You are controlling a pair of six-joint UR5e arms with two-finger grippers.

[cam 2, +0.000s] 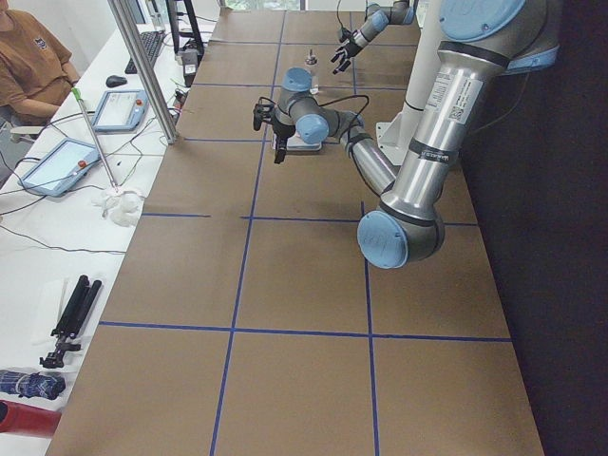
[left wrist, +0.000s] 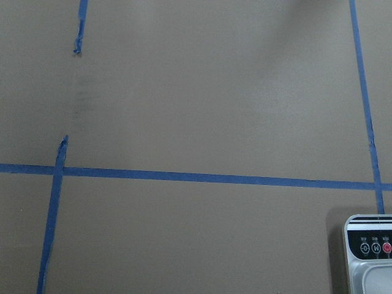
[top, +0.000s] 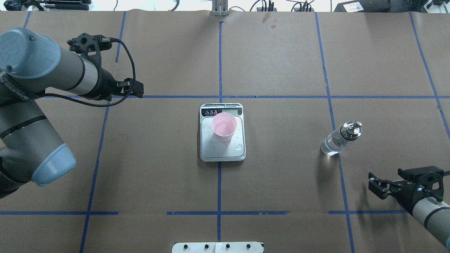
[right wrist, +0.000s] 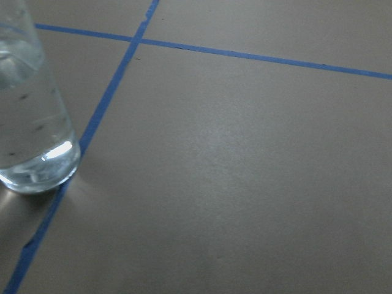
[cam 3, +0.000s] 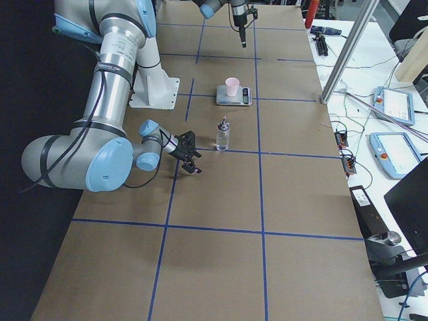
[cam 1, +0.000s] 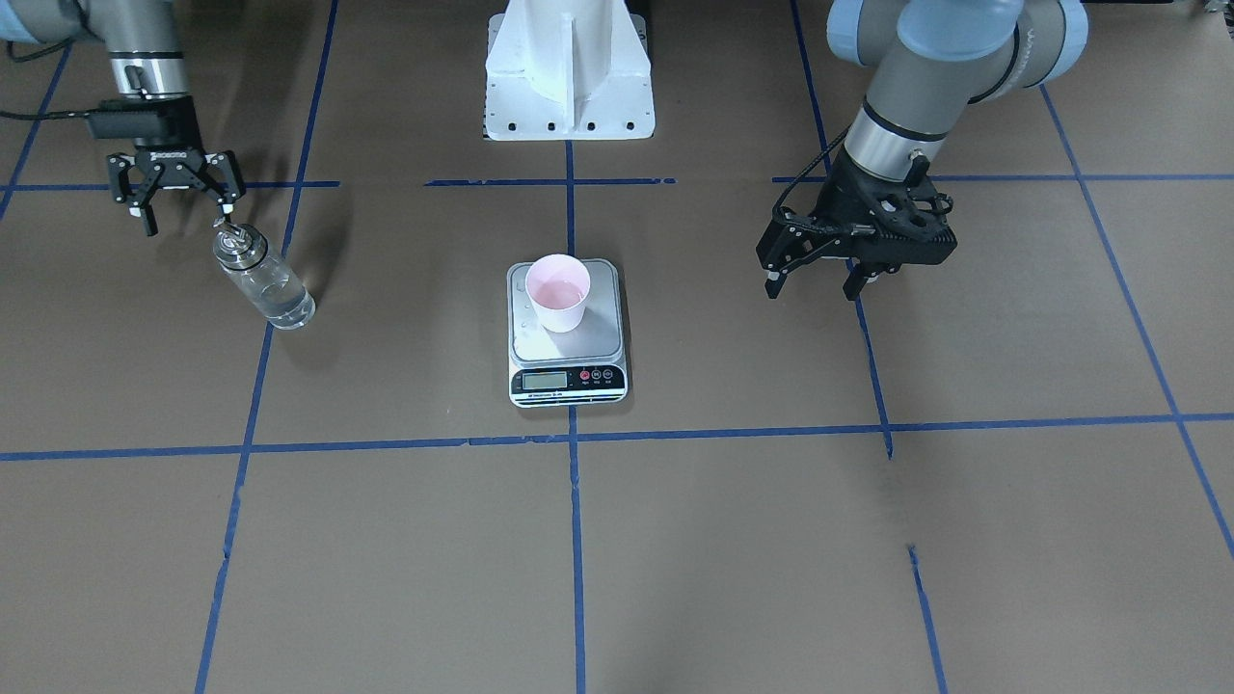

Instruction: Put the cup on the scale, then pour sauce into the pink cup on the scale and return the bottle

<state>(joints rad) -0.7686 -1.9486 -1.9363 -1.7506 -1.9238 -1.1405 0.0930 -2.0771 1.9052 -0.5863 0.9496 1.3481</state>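
We judge the pour done: the cup [top: 224, 127] sits on the scale [top: 222, 154], the bottle [top: 335, 140] upright at its 3 o'clock overhead. The right gripper [cam 1: 186, 214], at the bottle's 5 o'clock, and left gripper [cam 1: 813, 285] gape empty, so only a clean retreat remains. Blue tape [top: 218, 182] grids the brown-papered table [top: 281, 175] beside a cluttered desk [cam 2: 38, 237].

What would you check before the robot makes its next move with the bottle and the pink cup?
1. Cup upright on the scale: ok.
2. Bottle standing upright on the table, cap on: ok.
3. Right gripper open and apart from the bottle: ok.
4. Left gripper open, empty, away from the scale: ok.
5. Scale's plate dry: not ok, drops lie beside the cup.
6. Cup already filled, and the display's reading: cannot tell, too small.
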